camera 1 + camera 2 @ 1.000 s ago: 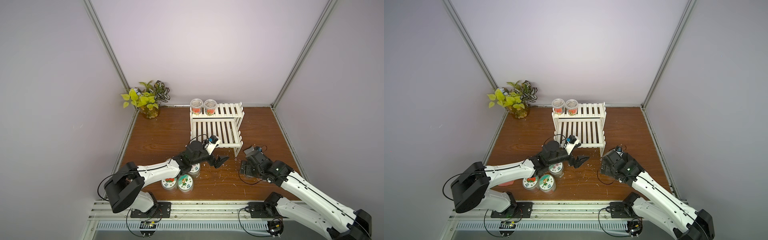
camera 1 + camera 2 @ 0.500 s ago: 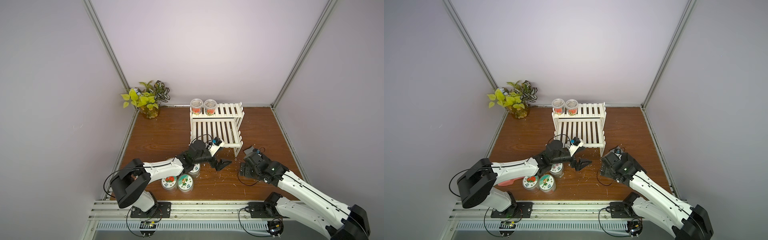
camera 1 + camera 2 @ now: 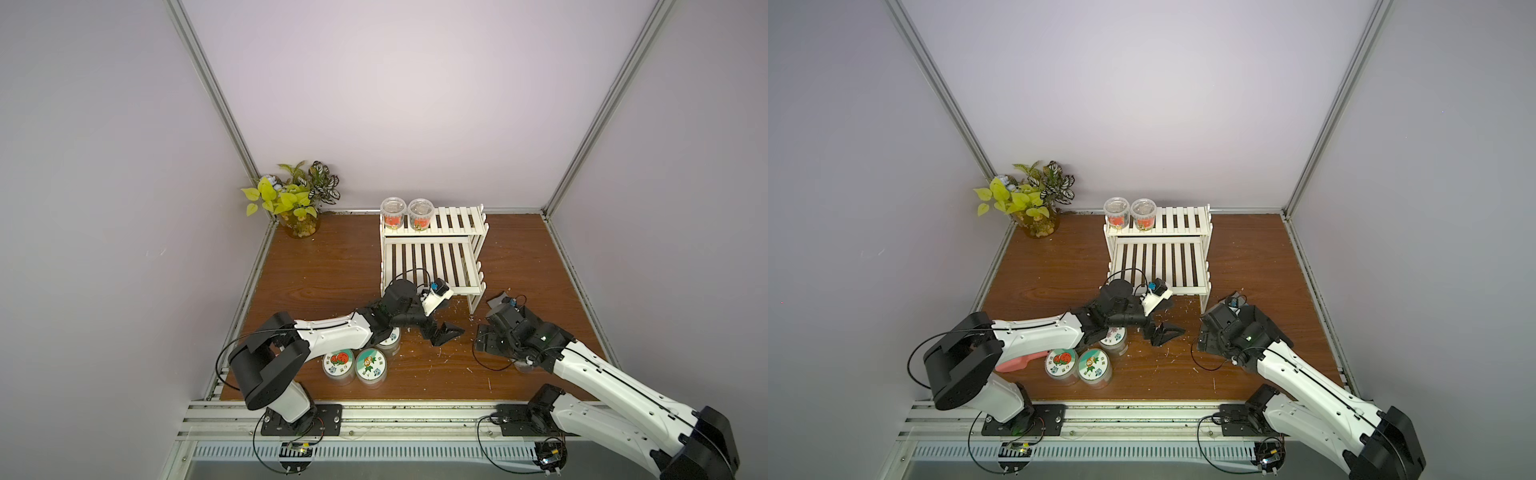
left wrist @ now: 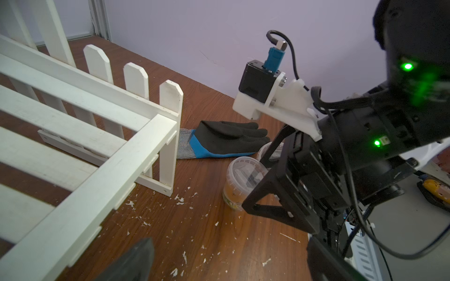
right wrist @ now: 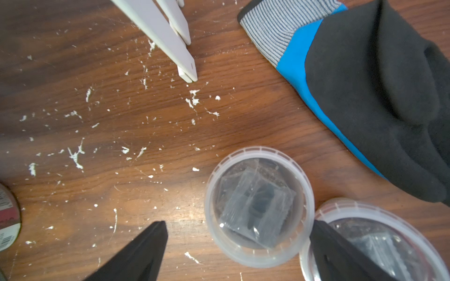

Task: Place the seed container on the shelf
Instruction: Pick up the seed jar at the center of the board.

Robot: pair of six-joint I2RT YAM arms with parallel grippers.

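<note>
A clear lidded seed container (image 5: 259, 206) stands on the wooden floor, with a second one (image 5: 370, 240) touching it. My right gripper (image 5: 238, 226) hangs open above the first tub; one finger is at its rim, the other well clear. The left wrist view shows that tub (image 4: 243, 180) under the right gripper's fingers (image 4: 267, 202). In both top views the arm hides it. The white shelf (image 3: 432, 249) (image 3: 1158, 253) stands behind, with two seed containers (image 3: 393, 212) (image 3: 420, 212) on its upper tier. My left gripper (image 3: 442, 332) (image 4: 226, 248) is open and empty, low in front of the shelf.
A black and blue glove (image 5: 365, 85) (image 4: 226, 141) lies beside the tubs and the shelf's leg (image 5: 187, 70). Three picture-lidded tins (image 3: 338, 361) (image 3: 371, 365) (image 3: 390, 336) sit under my left arm. A potted plant (image 3: 295, 203) fills the back left corner. White flecks litter the floor.
My left gripper has drifted slightly to the right and toward the front. The right gripper has shifted only a little. Both stay open.
</note>
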